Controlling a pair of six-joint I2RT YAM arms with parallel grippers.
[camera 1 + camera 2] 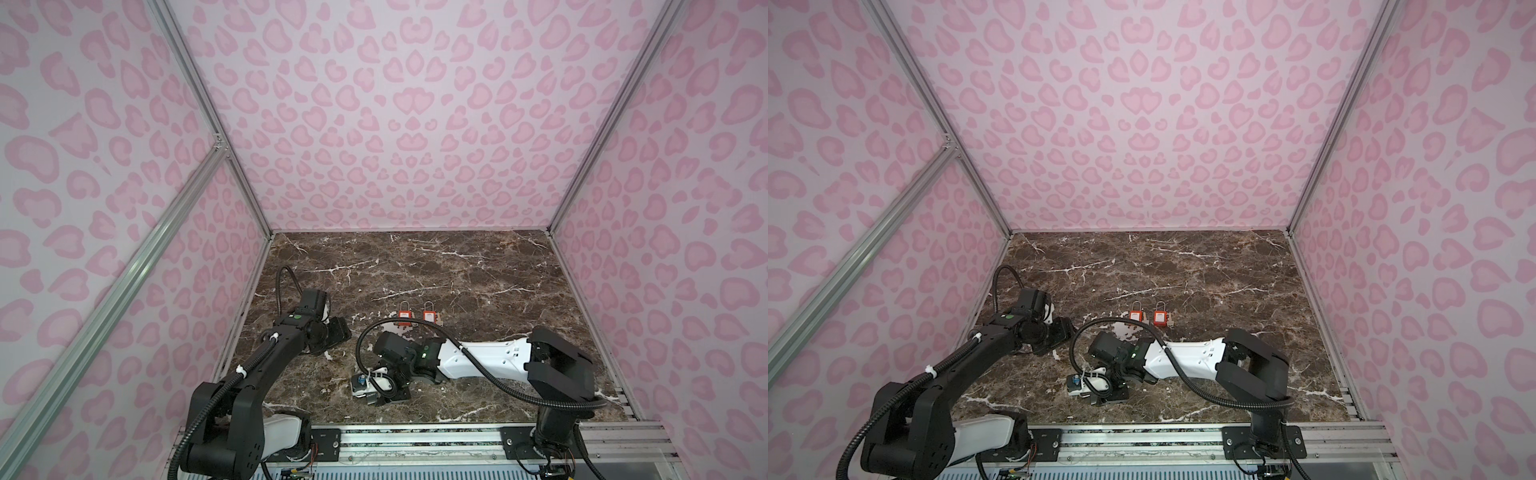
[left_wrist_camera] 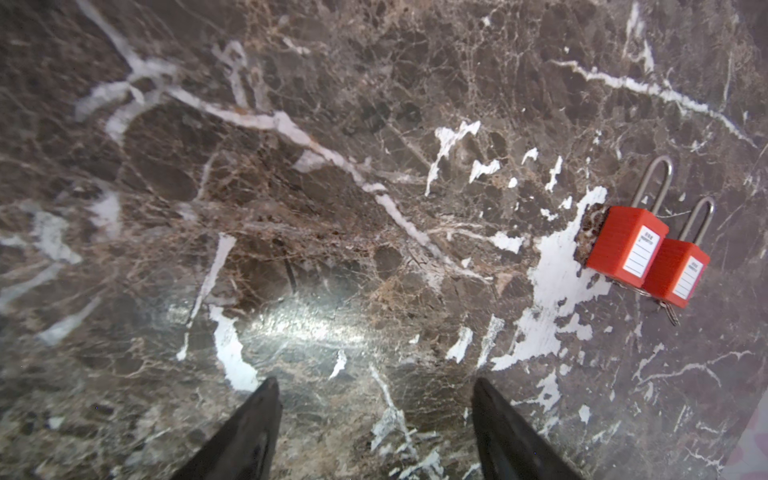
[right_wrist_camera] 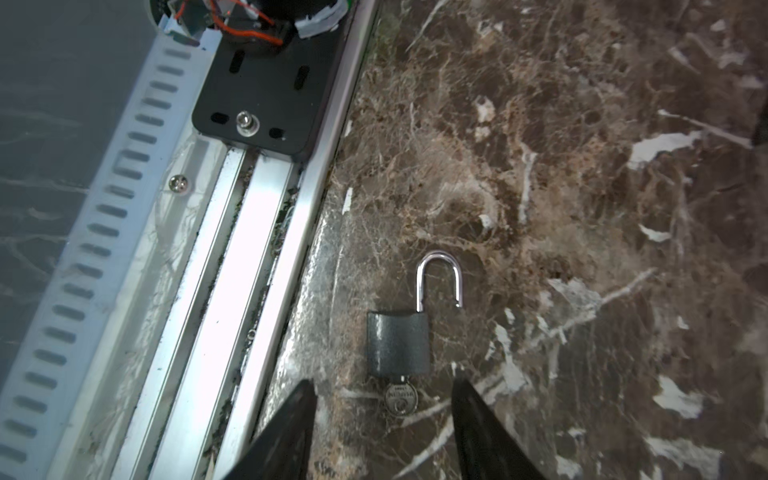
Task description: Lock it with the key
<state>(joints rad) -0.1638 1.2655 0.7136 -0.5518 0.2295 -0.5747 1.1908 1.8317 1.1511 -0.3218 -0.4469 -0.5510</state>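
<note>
Over the left side of the table (image 1: 457,266), just in from the left edge, the left tool (image 2: 374,382) hangs with its jaws wide and nothing between them. It looks parked clear of the work yet near enough to come in and steady something. Next along, close to the near edge, the right arm reaches across the middle and points its tool (image 3: 382,380) down at a grey padlock (image 3: 398,345). That padlock lies flat on the table just beside the metal rail (image 3: 257,232) along the near edge, and it shows only in the right wrist view. Its shackle (image 3: 439,278) is open, with one leg seated in the body and the free leg swung out to the side. A key (image 3: 400,399) sits in the keyhole, with its round head toward the tool. The jaws stand apart on either side of the key head without touching it, which reads as lining up to pinch and turn it. The lock is not yet shut, so the shackle probably needs swinging back and pressing home. The rail is the tight side here, while the table is open on the lock's other side. Further right and deeper in, near the middle of the table, two red padlocks (image 1: 404,318) (image 1: 429,316) lie side by side, close together, shackles toward the far edge, well apart from both tools. Beyond them the far half and the right side of the table are bare, so there is free room to drag or turn the grey lock.
</note>
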